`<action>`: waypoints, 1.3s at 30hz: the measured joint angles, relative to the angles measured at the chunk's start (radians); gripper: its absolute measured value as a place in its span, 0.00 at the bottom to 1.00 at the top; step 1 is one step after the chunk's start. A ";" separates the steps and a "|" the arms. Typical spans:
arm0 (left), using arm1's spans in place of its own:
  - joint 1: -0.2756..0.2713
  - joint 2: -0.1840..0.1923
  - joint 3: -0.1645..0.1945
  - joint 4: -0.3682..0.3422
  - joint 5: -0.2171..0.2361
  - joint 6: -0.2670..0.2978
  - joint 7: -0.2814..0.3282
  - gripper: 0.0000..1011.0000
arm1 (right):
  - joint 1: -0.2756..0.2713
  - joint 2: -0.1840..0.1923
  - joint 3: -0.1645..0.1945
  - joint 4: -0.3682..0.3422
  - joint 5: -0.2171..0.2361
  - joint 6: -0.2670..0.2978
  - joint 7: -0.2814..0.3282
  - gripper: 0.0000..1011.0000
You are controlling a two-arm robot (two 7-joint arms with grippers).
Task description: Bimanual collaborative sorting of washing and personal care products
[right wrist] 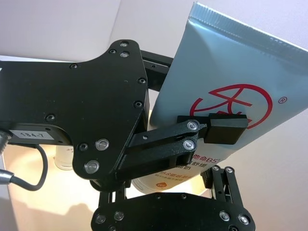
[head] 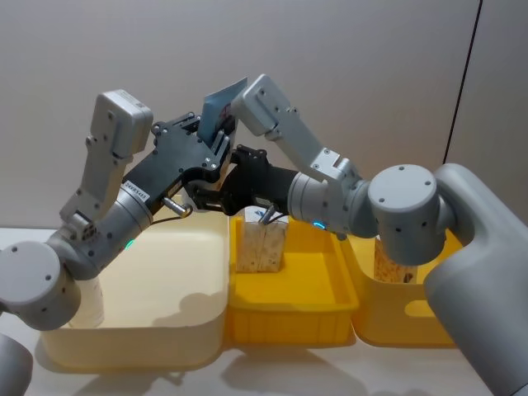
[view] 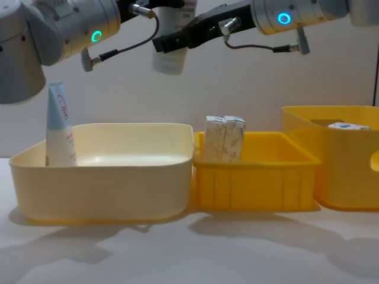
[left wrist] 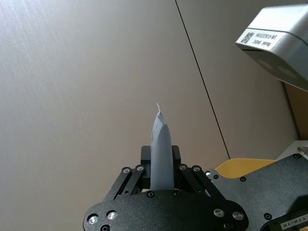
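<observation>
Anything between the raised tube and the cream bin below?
Nothing visible does. The raised tube, clamped in the left gripper, right gripper alongside, hangs over the cream bin's bare floor; the other tube stands at its left end.

A plain, matte grey-beige wall (head: 371,66) fills the far side of the scene, crossed on the right by a thin dark vertical seam (head: 462,82), while a white table (view: 177,254) in the near foreground carries soft, even shadows.

The left pincer (right wrist: 192,98) clamps a pale blue squeeze tube (right wrist: 231,62) at its red circled mark, with a cream bin (right wrist: 48,202) beyond.
</observation>
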 joint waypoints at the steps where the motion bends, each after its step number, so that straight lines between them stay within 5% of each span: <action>1: 0.000 0.000 0.000 0.000 0.000 0.000 0.000 0.22 | 0.000 0.000 0.000 0.001 0.000 0.000 0.000 0.79; 39: 0.001 -0.001 0.000 0.000 0.000 -0.002 0.001 0.22 | 0.005 -0.006 -0.004 0.009 0.003 0.003 0.003 0.58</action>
